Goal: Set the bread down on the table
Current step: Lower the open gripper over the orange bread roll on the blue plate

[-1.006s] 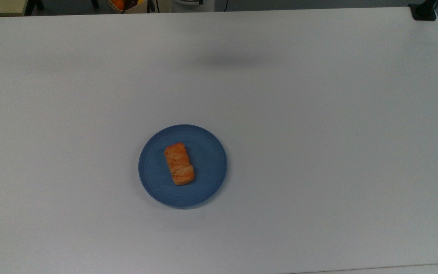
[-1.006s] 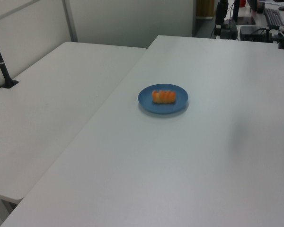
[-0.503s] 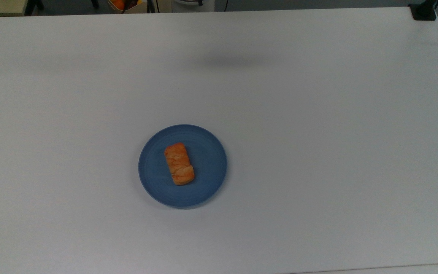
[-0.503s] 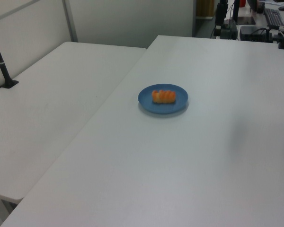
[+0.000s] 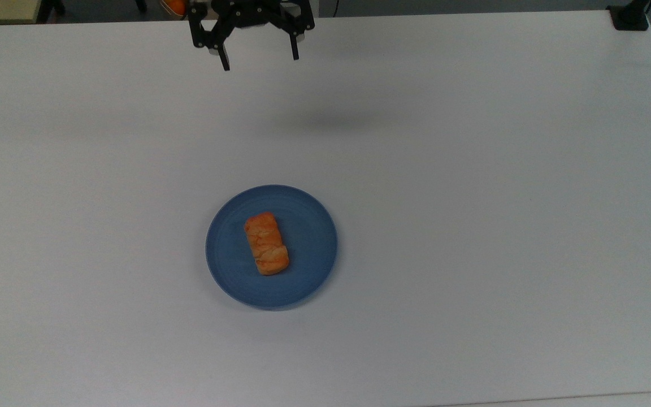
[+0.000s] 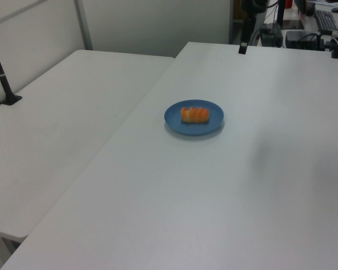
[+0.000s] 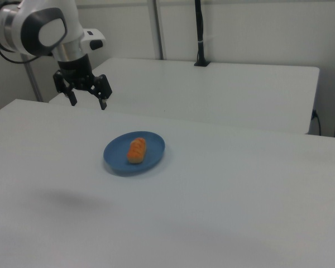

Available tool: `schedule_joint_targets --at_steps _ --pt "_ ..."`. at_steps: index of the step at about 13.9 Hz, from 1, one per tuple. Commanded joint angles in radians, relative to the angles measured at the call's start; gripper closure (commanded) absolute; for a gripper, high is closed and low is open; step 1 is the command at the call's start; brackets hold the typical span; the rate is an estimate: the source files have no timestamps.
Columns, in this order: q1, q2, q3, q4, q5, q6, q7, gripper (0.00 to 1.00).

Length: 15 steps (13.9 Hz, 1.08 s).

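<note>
The bread (image 5: 267,243) is a small golden-orange loaf lying on a round blue plate (image 5: 311,249) on the white table (image 5: 472,198). The left view has the bread (image 6: 195,115) on the plate (image 6: 174,117), and the right view has the bread (image 7: 137,149) on the plate (image 7: 154,149). My gripper (image 5: 259,61) hangs high above the table near the top view's upper edge, open and empty, well away from the plate. In the right view the gripper (image 7: 88,103) is up and to the left of the plate. One fingertip (image 6: 243,49) shows in the left view.
A second white table (image 6: 62,129) adjoins on the left view's left, with a black post (image 6: 1,73) standing on it. A black clamp (image 5: 629,17) sits at the top view's upper right corner. Desk equipment (image 6: 304,34) lies beyond the far edge in the left view.
The gripper has come into the top view's upper edge and into the left view's top; its shadow on the table has shifted. Bread and plate have not moved.
</note>
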Motion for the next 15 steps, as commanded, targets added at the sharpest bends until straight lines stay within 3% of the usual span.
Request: schedule_joint_targets --at_steps 1,15 --pt "-0.003 0.061 -0.005 -0.014 0.001 0.152 -0.060 0.00" --pt "0.008 0.354 -0.002 -0.014 -0.018 0.548 -0.074 0.00"
